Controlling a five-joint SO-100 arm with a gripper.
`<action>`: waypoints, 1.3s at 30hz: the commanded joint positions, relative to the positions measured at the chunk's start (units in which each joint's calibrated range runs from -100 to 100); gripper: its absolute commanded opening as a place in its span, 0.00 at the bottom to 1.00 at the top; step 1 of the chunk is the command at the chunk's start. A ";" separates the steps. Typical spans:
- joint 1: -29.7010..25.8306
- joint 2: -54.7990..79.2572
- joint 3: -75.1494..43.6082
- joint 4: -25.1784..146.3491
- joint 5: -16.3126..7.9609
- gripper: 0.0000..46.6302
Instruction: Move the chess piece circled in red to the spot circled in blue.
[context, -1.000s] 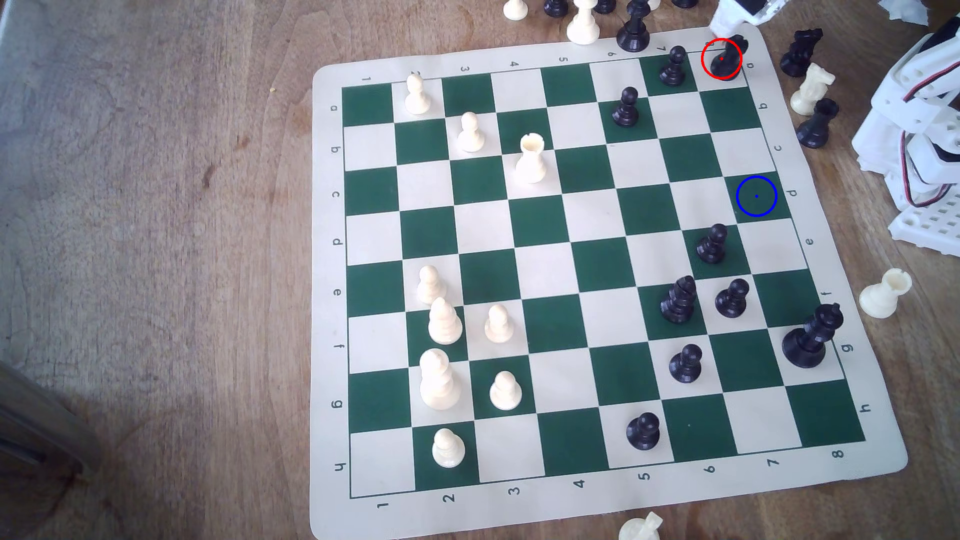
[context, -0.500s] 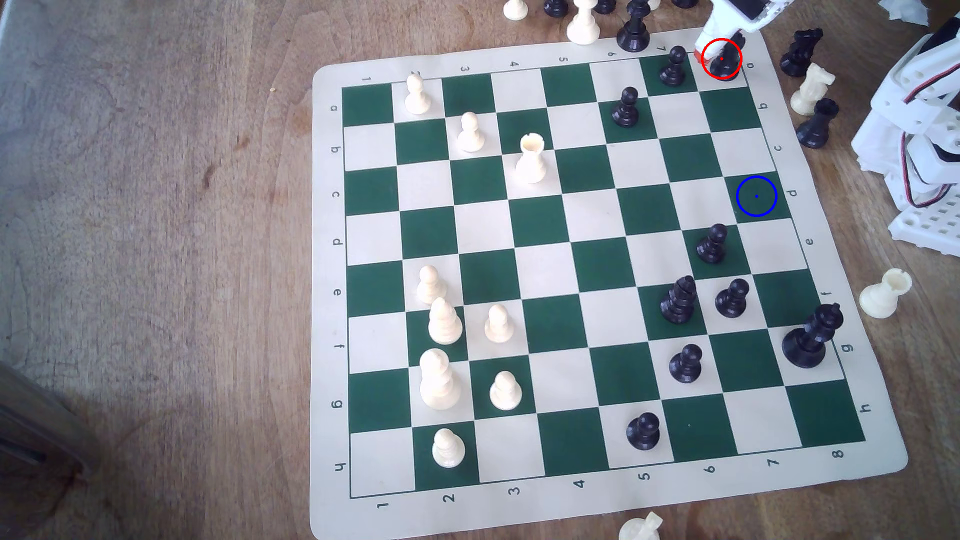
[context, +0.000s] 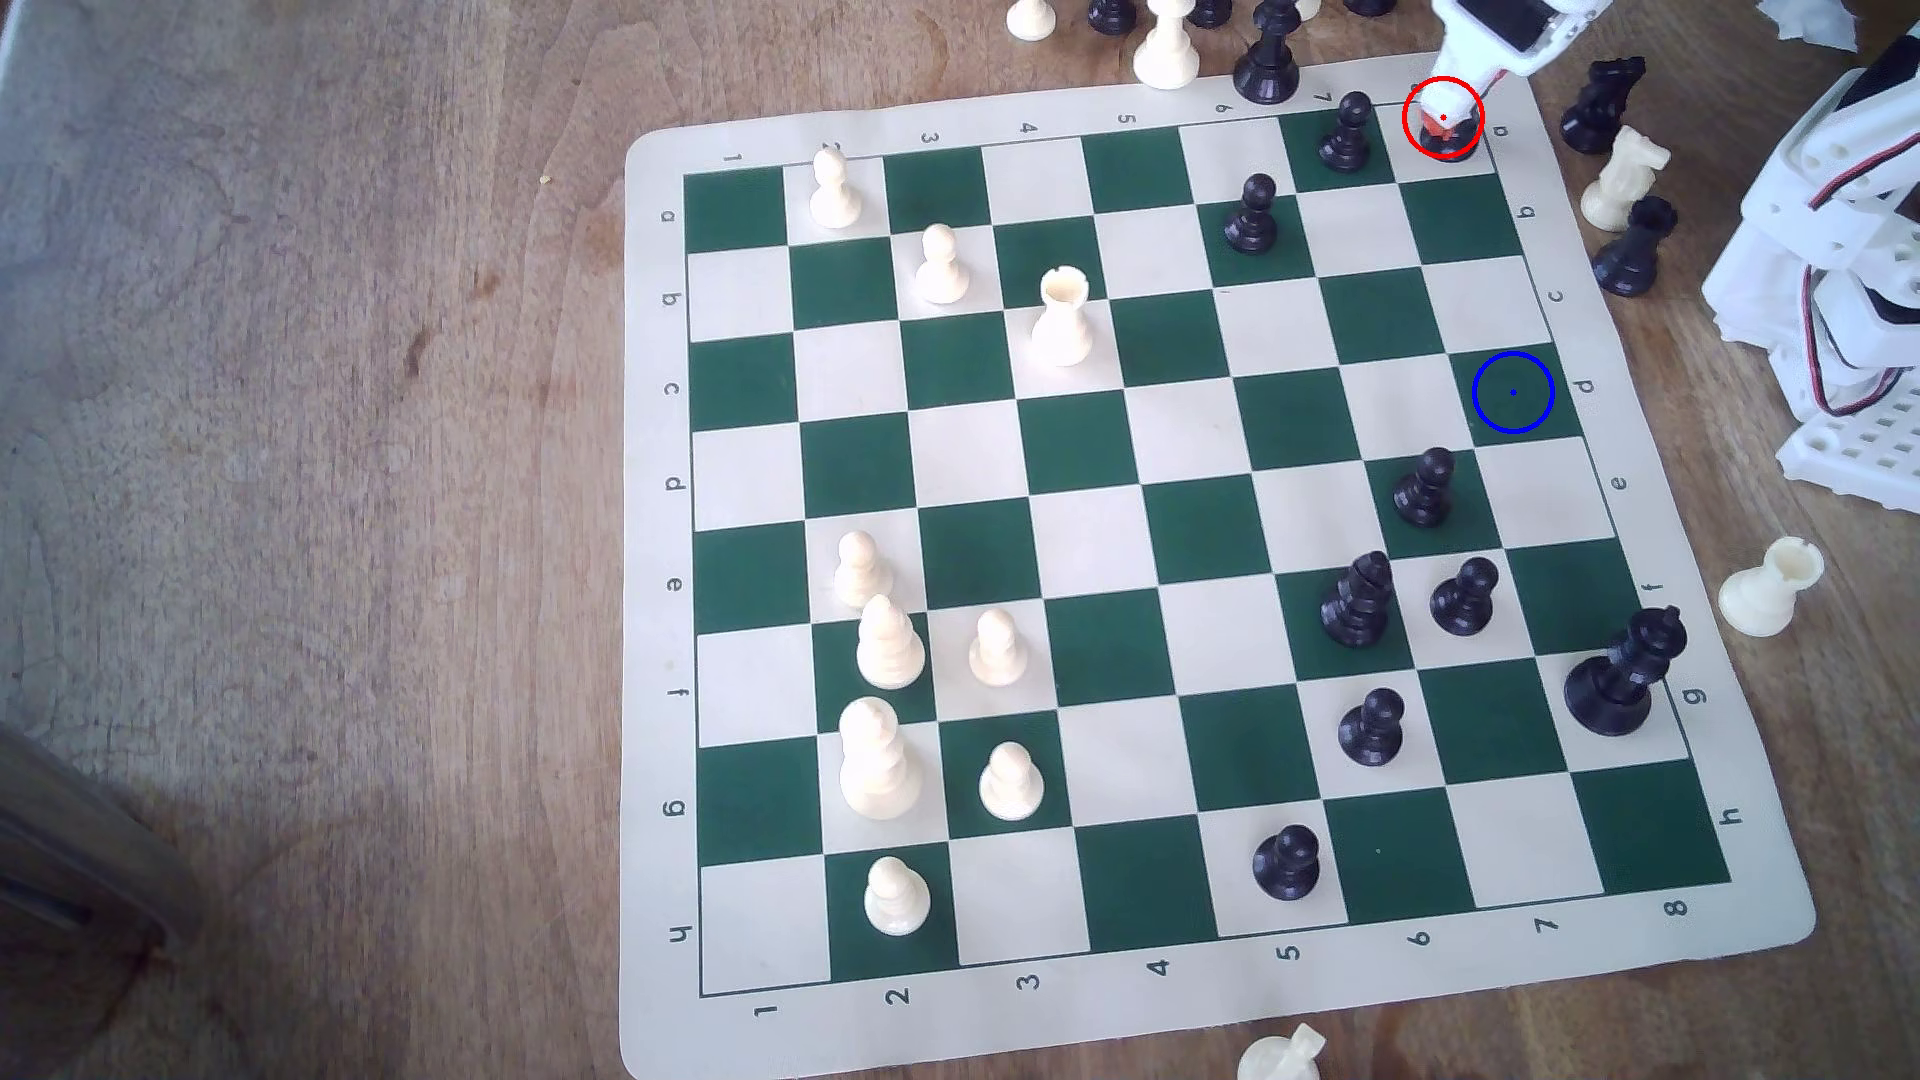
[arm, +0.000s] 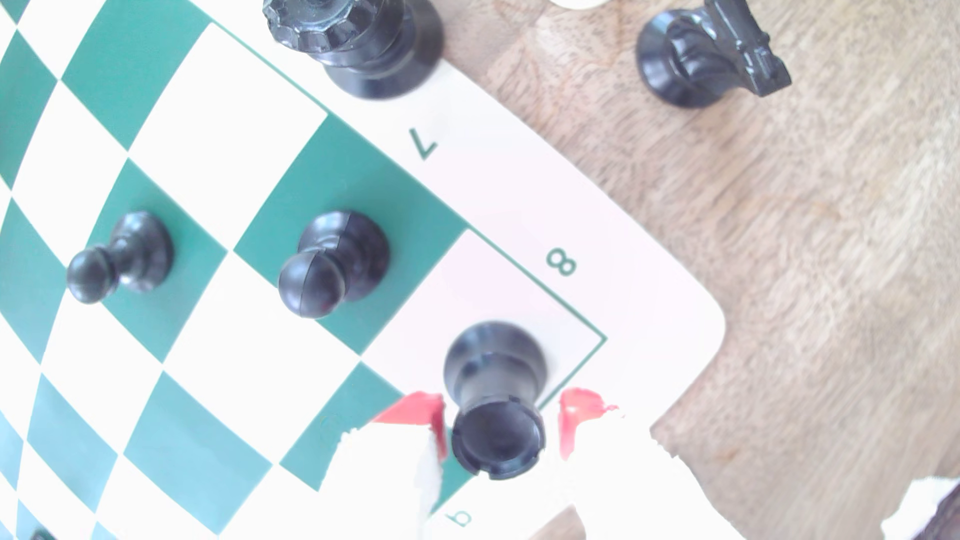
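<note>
The black plastic rook with a notched flat top and a wide round base (arm: 493, 400) stands on the cream corner square in the upper right of the exterior view, inside the thin red ring. The white gripper with red-tipped fingers (arm: 501, 420) hangs directly over it. In the wrist view the two red fingertips (arm: 423, 413) sit on either side of the rook's top; one seems to touch it or almost touch it, and a narrow gap is visible at the other. So the fingers are spread around the piece and do not yet pinch it, as far as I can judge.

The dark green square ringed in blue with a centre dot (context: 1513, 393) lies lower along the right edge of the green-and-cream board (context: 1143, 519), and no piece stands on it.

The rook is probably light, stiff and a little slippery, because the plastic looks smooth and glossy. Its base is wide, so it should stand steadily. The best place to hold is likely the straight body just under the notched crown, where the crown can stop it from sliding down.

A round-headed black pawn (arm: 332, 262) stands on the neighbouring green square, near the rook.

On the board margin I can read "7", "8" and a letter like "b" in the wrist view; the exterior view shows numbers 1 to 8 and letters a to h.
</note>
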 joint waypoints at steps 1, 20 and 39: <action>-0.79 -2.47 -0.31 0.75 0.59 0.02; -7.29 -15.63 -17.18 23.10 -2.15 0.00; -37.79 -20.21 3.31 23.10 -13.33 0.00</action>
